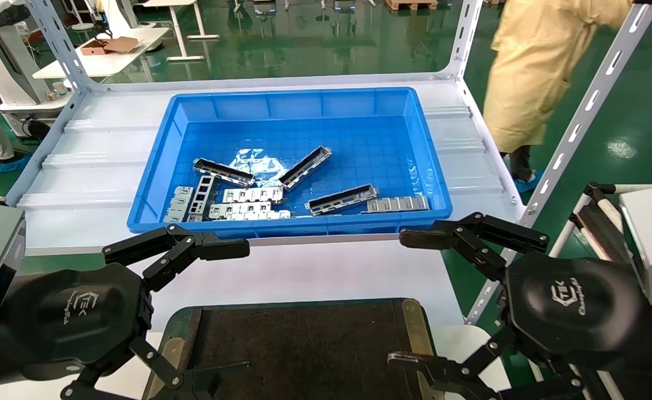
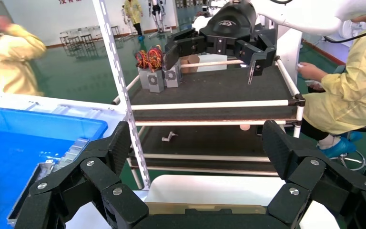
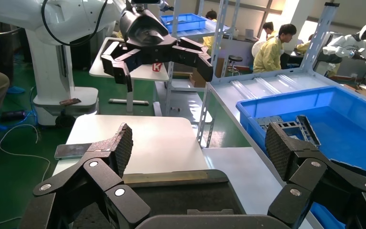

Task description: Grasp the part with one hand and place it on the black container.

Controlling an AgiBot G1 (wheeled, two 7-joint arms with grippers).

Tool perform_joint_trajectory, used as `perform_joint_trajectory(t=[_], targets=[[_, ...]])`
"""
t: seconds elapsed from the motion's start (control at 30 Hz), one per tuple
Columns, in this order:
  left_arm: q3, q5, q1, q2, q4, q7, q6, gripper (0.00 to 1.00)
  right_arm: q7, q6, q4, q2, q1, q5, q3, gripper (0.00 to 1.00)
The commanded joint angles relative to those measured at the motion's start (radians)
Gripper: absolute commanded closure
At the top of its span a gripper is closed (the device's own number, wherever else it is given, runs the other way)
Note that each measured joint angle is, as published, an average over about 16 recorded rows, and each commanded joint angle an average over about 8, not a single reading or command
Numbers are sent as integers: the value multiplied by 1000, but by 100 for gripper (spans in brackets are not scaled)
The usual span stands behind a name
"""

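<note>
head view: both grippers, left gripper [image 1: 209,311] and right gripper [image 1: 415,300], fingers spread, above black container [image 1: 304,344]

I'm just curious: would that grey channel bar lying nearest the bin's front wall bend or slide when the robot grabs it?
The part looks like rigid metal, so probably stiff. Its raised walls should give the fingers purchase. On the smooth blue bin floor, a nudge may slide it.

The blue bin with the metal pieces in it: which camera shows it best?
The head view: it looks down on the whole blue bin, with every piece inside visible. The left wrist view catches only one corner of the bin with a few pieces at its edge. The right wrist view shows part of one end from the side.
</note>
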Motion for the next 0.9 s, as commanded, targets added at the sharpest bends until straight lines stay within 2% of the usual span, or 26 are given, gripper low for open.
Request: perform_joint_trajectory(t=[0.03,0.2,0.47,0.73,0.9], targets=[[-1,0,0,-1,2,2,0,0,0,0,0,0,0,0,0,0],[2,34,-2,15,2,19,-43,0,0,0,0,0,0,0,0,0],[36,148,-37,78,-16,7,-186,0,0,0,0,0,0,0,0,0],[97,292,-120,171,22,-43,-325,0,0,0,0,0,0,0,0,0],[136,388,-171,248,85,-36,-408,0,0,0,0,0,0,0,0,0]])
